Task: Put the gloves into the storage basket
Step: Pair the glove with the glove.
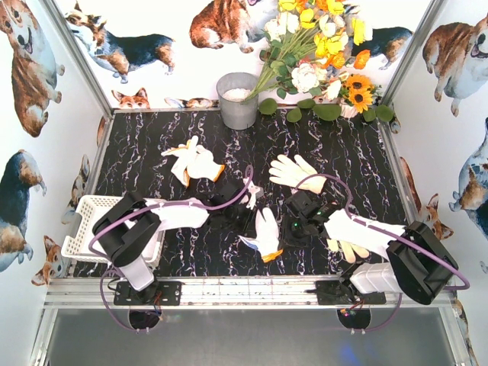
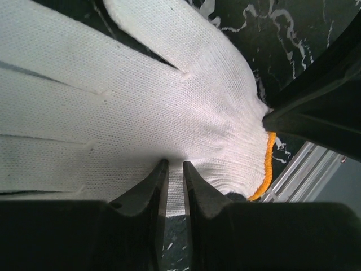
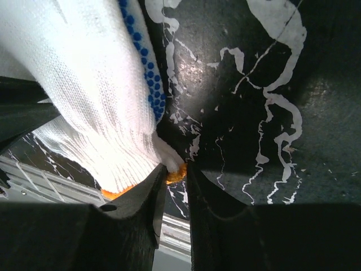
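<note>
**Both arms on one glove, basket off to the left**

The centre glove [image 1: 267,235] lies flat on the black marbled table [image 1: 366,152], between the two grippers. Your left gripper [image 2: 173,169] has its jaws drawn to a narrow slit at the palm edge. White knit shows in the slit, but I read it as lying loose beneath the fingertips. Your right gripper [image 3: 176,169] is nipped onto the orange cuff [image 3: 176,173] at its corner. That is probably the better place to hold, since the hem is thicker than the limp knit.

Blue grip dots [image 3: 144,68] show on this glove.

The storage basket [image 1: 76,232] sits at the table's left edge beside your left arm, well apart from this glove. Likely the left arm carries.

Four more gloves lie loose: two upper left [image 1: 194,162], one upper right [image 1: 296,171] and one by your right arm [image 1: 347,248].

No brand, label or writing can be read anywhere.
</note>
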Available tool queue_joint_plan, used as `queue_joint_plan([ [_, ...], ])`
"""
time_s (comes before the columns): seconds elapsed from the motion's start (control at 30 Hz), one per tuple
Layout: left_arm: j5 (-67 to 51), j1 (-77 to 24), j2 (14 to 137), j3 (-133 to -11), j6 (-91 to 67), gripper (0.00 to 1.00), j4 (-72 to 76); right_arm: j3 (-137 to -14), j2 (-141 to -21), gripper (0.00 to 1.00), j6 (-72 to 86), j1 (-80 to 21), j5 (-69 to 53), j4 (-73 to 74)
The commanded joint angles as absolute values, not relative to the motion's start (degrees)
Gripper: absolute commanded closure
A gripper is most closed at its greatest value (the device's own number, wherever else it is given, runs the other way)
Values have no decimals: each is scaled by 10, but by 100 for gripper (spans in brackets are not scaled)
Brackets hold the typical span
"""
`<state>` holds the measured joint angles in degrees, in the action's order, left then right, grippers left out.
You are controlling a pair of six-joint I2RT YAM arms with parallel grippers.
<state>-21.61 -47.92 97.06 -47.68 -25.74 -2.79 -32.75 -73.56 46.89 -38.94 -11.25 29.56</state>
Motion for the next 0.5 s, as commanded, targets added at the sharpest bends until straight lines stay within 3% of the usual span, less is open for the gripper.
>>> queue_joint_plan([
  [0.0, -180, -482, 941, -452, -235, 88, -92, -320, -745, 77, 480, -393, -64, 262],
  [0.23, -160, -482, 889, -391, -257, 84, -97, -351, -775, 72, 479, -393, -42, 241],
  [0.47, -167, -482, 827, -406, -262, 64, -83, -402, -807, 62, 467, -393, -59, 227],
])
